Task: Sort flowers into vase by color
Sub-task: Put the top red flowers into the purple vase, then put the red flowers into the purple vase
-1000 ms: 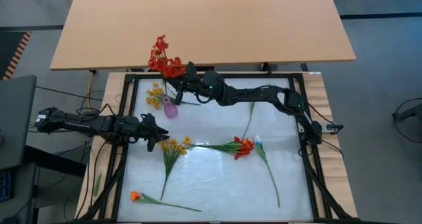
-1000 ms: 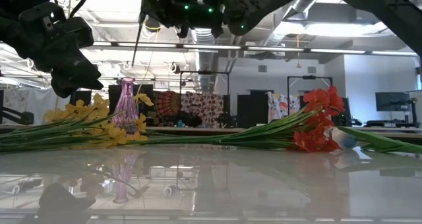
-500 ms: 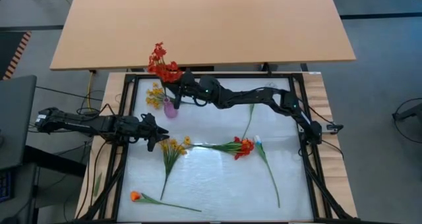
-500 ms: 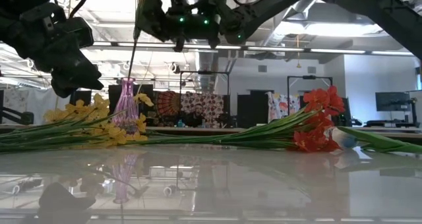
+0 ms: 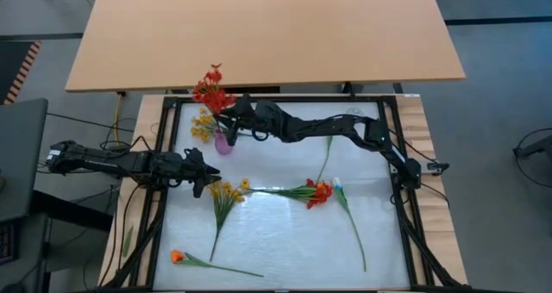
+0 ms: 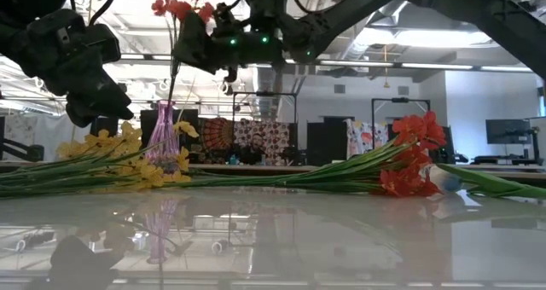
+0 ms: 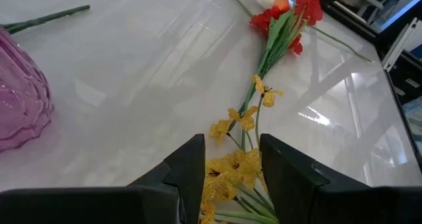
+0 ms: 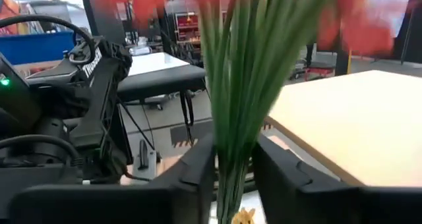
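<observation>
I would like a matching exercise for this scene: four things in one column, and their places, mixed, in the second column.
Things:
1. red spray
2. pink vase
3. single orange flower
4. left hand

Places:
A. near the table's front left corner
B. above the yellow bunch lying on the table
C. between the right hand's fingers, above the vase
D. at the table's back left, beside yellow blooms

Pairs: 1-C, 2-D, 3-A, 4-B
</observation>
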`<state>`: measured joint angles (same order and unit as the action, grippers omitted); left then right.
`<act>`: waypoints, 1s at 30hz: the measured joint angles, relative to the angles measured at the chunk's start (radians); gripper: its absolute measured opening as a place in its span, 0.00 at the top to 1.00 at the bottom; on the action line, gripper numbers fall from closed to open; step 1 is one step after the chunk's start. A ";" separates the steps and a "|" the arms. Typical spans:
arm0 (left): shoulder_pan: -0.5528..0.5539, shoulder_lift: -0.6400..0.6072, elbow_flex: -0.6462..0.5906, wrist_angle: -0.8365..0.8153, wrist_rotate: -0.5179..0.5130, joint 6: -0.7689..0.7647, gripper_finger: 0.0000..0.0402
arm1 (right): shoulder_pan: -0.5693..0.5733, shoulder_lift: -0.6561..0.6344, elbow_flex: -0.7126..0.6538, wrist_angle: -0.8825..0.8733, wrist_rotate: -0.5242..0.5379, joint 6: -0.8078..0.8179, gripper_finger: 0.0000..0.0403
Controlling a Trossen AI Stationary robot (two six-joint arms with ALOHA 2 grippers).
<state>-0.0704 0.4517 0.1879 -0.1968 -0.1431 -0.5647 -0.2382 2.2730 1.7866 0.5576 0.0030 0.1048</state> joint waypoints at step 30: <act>0.000 0.000 0.000 0.014 -0.003 0.114 0.67 | 0.217 -0.320 0.000 -1.626 -0.348 0.078 0.29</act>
<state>-0.0700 0.4515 0.1875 -0.1832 -0.1464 -0.4505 -0.0209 1.9530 1.7862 -1.0687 -0.3449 0.1825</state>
